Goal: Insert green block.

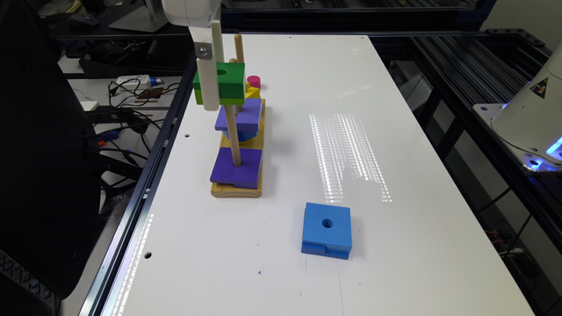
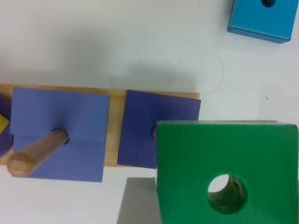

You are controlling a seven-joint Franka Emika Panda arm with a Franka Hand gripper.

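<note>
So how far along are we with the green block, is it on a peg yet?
Not yet. Done: the green block is off the table and held up in the gripper, above the wooden base. In hand: it is near the nearest peg, but not lined up with it; the wrist view shows no peg in its hole. Left: lining it up, sliding it down onto the purple block and letting go.

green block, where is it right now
In the exterior view the green block hangs in the gripper at upper left, by the nearest peg, higher than the purple block.

Green block (image 1: 228, 79), purple blocks (image 1: 237, 169), blue block (image 1: 327, 228), white table (image 1: 395, 131).
</note>
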